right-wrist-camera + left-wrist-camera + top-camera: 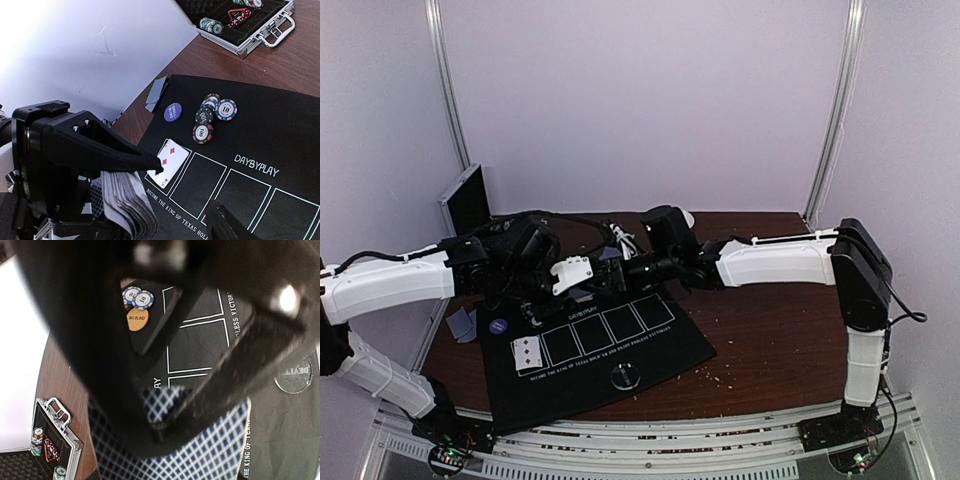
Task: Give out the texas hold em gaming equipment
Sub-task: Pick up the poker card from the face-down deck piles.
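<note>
Right wrist view: seen just under the upper finger of the parted right gripper (185, 189), back from its tip, fanned deck (125, 202) with edges across the fingers, clamped in left gripper (600, 272) above the mat's (260, 115) far edge.

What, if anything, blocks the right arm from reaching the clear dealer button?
Probably nothing, so likely yes. The dealer button lies alone on bare mat, on the near side of the boxes. The right gripper hangs open over the mat's far side beside the card deck, with nothing between.
</note>
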